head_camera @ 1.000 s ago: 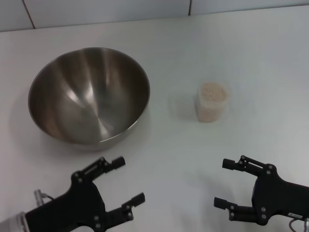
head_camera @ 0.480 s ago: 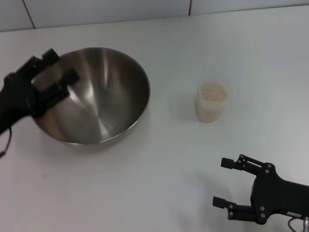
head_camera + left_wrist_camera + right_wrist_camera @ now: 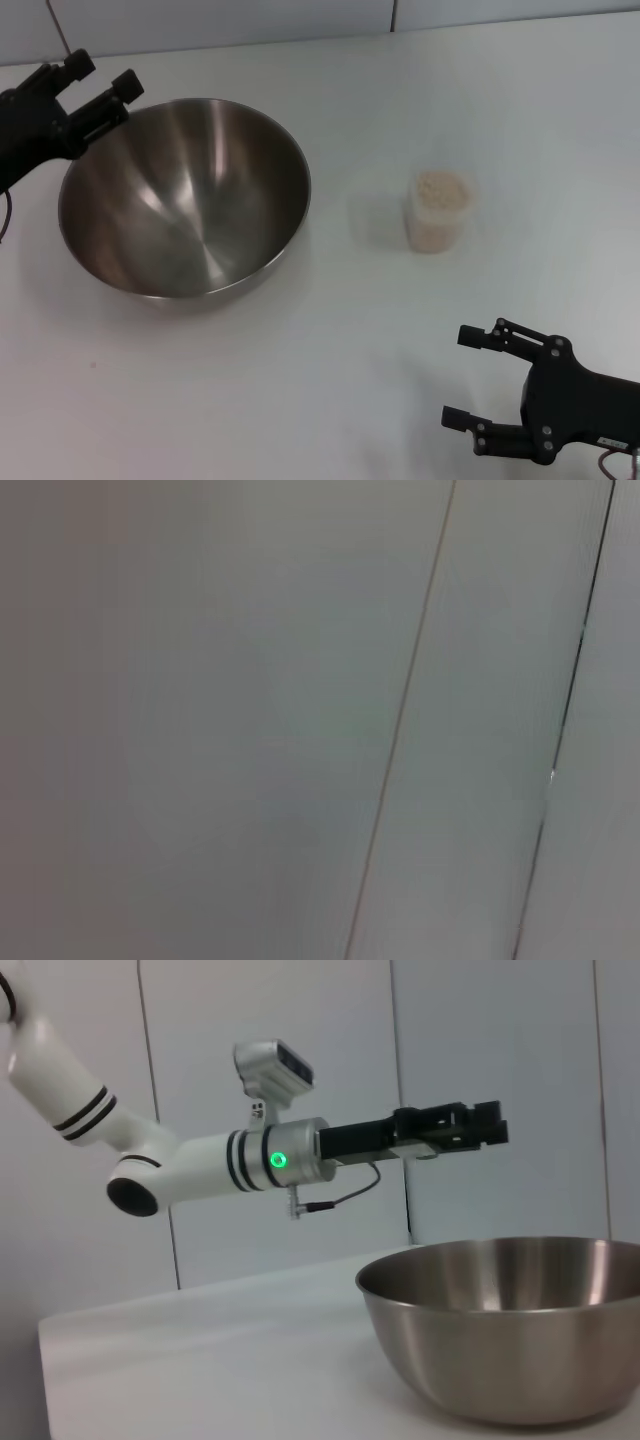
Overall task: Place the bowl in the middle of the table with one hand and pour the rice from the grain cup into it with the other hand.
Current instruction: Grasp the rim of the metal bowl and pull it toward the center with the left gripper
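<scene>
Steel bowl sits empty on the table's left; grain cup full of rice stands to its right. Left gripper hovers open above the bowl's far-left rim, right gripper open near the front, both holding nothing.

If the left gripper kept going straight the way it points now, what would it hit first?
Probably nothing on the table: the left gripper points level above the bowl rim, toward the back wall. Depth is unclear.

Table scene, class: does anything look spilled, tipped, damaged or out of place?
Nothing stands out. The steel bowl sits upright and empty; the grain cup stands upright, full of rice, none spilled. The left tool hangs above the bowl's far rim; the right tool waits near the table's front.
</scene>
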Robot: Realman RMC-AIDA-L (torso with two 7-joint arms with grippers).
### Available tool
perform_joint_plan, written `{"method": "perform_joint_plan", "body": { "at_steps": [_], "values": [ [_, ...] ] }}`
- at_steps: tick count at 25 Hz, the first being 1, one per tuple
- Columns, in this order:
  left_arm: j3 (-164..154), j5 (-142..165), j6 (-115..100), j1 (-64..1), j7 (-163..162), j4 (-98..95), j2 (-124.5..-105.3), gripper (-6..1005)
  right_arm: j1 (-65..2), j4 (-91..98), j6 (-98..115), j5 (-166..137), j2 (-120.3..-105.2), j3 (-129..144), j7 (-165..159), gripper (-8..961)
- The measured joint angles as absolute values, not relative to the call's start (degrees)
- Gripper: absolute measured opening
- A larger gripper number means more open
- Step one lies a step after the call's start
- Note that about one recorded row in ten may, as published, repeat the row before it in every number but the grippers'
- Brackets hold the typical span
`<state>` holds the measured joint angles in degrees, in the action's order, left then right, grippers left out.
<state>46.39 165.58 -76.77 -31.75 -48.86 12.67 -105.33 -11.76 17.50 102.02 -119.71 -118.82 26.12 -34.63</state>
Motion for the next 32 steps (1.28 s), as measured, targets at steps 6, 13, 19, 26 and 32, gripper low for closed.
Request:
{"method": "perform_joint_plan", "body": {
  "at_steps": [6,13,19,26,32],
  "values": [
    [50.61,165.55,-48.25,-19.18,-31.75,48.81,-96.15,808,-11.66,17.52,102.5,-119.7,-118.83,26.09,-34.63,839],
    [59.05,163.8,9.03,-13.88,-18.78,92.54,-93.02,806,-11.65,17.67,102.58,-119.7,-118.82,26.04,-34.63,839],
    [76.1,138.77,33.85,-14.39,5.34,92.82,-101.06,806,-11.96,17.67,102.57,-119.71,-118.76,26.08,-34.63,839],
    [119.07,119.23,68.22,-20.72,45.66,78.71,-119.17,806,-11.96,17.67,102.55,-119.66,-118.84,26.03,-34.63,839],
    [121.58,121.22,69.54,-21.39,48.25,74.92,-118.66,806,-11.9,17.66,102.43,-119.65,-118.82,26.01,-34.63,839]
  ]
}}
